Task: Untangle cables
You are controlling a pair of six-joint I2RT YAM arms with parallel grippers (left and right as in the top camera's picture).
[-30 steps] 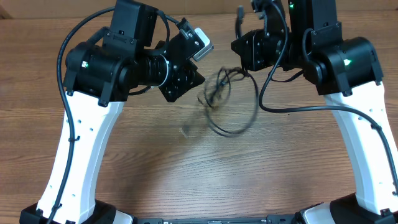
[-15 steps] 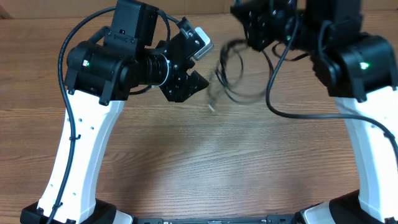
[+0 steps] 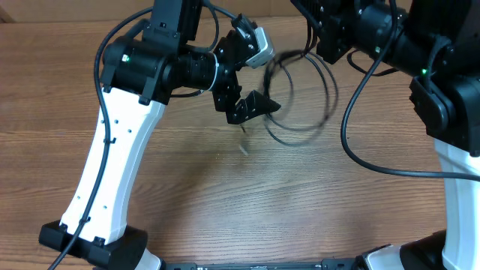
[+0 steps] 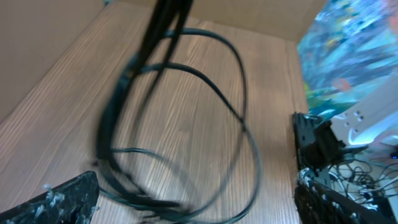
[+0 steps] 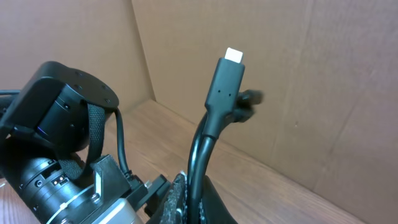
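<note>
Motion smears the cables (image 3: pixel 300 90) into soft grey loops in the overhead view, so their crossings cannot be followed. A dangling plug (image 3: pixel 244 148) below them is too small and blurred to identify. The right gripper (image 3: pixel 324 36) sits near the top edge, its fingers out of view beyond it.

In the left wrist view the cables are also blurred and run off the top edge. Only the left gripper's (image 4: pixel 196 202) fingers (image 4: pixel 62 199) show, cut off at the bottom corners. A bright patch (image 4: pixel 348 56) on the right is unreadable.

In the right wrist view the bottom edge cuts off the pinch on the cables. A second plug (image 5: pixel 250 98) is out of focus.
</note>
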